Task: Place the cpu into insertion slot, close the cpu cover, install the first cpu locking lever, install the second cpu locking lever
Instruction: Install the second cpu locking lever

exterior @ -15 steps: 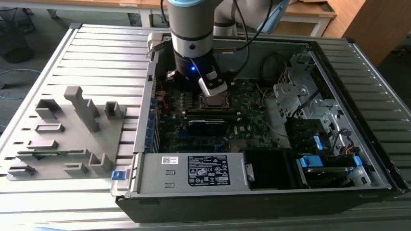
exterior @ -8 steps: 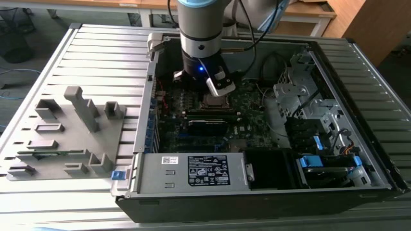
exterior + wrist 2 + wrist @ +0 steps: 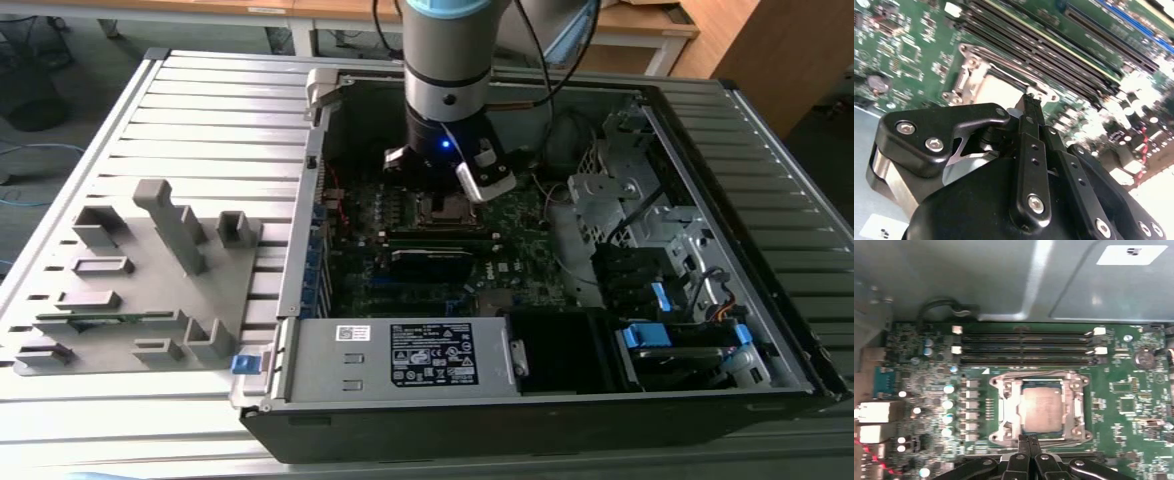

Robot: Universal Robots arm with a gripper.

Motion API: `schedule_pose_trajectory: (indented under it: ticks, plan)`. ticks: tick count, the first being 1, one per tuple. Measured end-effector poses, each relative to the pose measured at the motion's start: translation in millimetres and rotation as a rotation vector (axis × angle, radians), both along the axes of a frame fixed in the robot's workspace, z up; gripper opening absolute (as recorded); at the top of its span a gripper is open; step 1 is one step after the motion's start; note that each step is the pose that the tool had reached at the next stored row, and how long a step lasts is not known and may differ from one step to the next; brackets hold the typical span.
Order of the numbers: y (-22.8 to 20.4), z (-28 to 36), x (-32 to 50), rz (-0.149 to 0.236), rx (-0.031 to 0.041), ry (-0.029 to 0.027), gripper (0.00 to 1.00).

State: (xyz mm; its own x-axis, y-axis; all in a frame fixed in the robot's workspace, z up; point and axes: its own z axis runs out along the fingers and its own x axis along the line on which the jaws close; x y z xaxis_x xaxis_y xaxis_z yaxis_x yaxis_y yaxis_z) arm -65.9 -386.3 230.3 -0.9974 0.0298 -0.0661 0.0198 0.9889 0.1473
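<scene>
From my station I see the cpu (image 3: 1041,410) already seated in the insertion slot (image 3: 1040,440), the cpu cover (image 3: 1009,410) lying flat around it on the green motherboard (image 3: 1124,405). My claw (image 3: 1027,441) hangs right at the socket's edge, fingertips clenched together on nothing. I judge the cover thin, stiff and springy, the chip light but fragile underneath, so any contact belongs on the metal frame or the wire levers, not the chip's face. The arm stands inside the open computer case (image 3: 400,425).
</scene>
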Motion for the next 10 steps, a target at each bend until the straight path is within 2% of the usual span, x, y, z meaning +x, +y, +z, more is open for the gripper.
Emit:
schedule_pose_trajectory:
  ticks: [2, 4, 10]
  plan:
    - [0.2, 0.0, 4.9, -0.001, -0.0013, 0.0000, 0.10]
    - [1.7, -0.1, 8.4, -0.001, -0.0059, 0.0001, 0.10]
    - [12.5, -0.4, 13.5, -0.001, -0.0360, 0.0001, 0.10]
